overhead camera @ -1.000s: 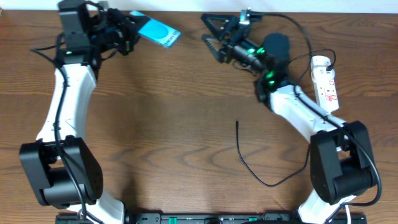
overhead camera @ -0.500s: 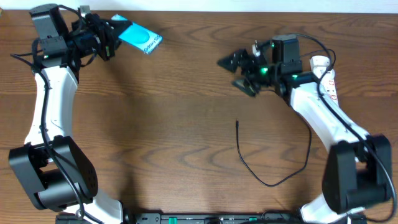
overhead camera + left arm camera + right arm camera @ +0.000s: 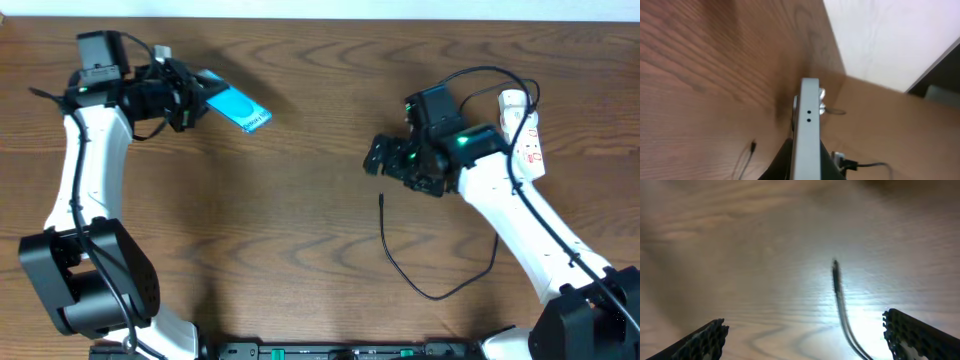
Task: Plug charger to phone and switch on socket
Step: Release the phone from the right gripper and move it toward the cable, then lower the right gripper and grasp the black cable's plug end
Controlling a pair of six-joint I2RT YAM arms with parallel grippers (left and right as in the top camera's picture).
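Left fingers (image 3: pixel 188 90) pinching phone (image 3: pixel 238 108) by one end, upper left of frame, apparently off surface; right fingers (image 3: pixel 705 340) spread wide over charger (image 3: pixel 836 272) tip, frame centre. Cable thin, limp, likely light: grip stiff connector just behind tip
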